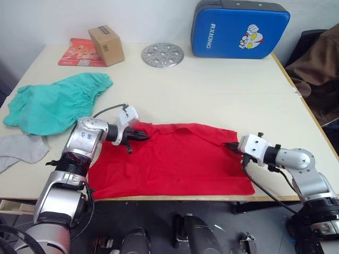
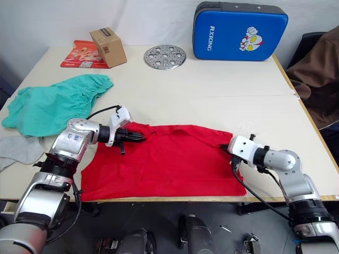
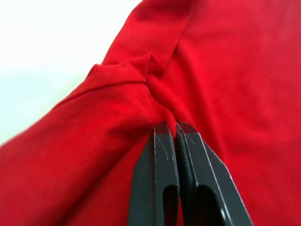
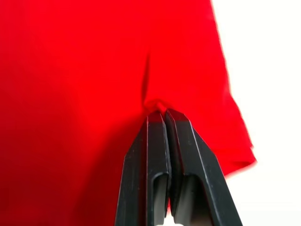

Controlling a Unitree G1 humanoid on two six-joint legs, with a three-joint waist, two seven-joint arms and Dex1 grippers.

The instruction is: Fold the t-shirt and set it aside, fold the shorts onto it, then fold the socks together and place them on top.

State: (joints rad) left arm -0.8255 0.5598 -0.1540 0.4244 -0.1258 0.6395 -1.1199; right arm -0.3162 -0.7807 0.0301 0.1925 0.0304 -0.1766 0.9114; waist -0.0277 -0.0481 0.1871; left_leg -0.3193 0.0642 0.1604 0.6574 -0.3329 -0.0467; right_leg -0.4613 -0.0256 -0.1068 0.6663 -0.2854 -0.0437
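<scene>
I see the surface [image 1: 222, 95] carrying the t-shirt [image 1: 175, 161] spread flat along its near edge, with the shorts [image 1: 53, 103] bunched well off to its left and a grey piece of the socks [image 1: 21, 149] lying just nearer than the shorts. My left claw [image 1: 144, 136] is pinched shut on a fold of red cloth at the shirt's left far corner, and my right claw [image 1: 229, 145] is closed tight on a small pucker near the right edge. Far back sit a blue case [image 1: 239, 29], a perforated metal disc [image 1: 162, 54] and a small cardboard box [image 1: 106, 45]; whether the closed box holds anything, I cannot tell.
</scene>
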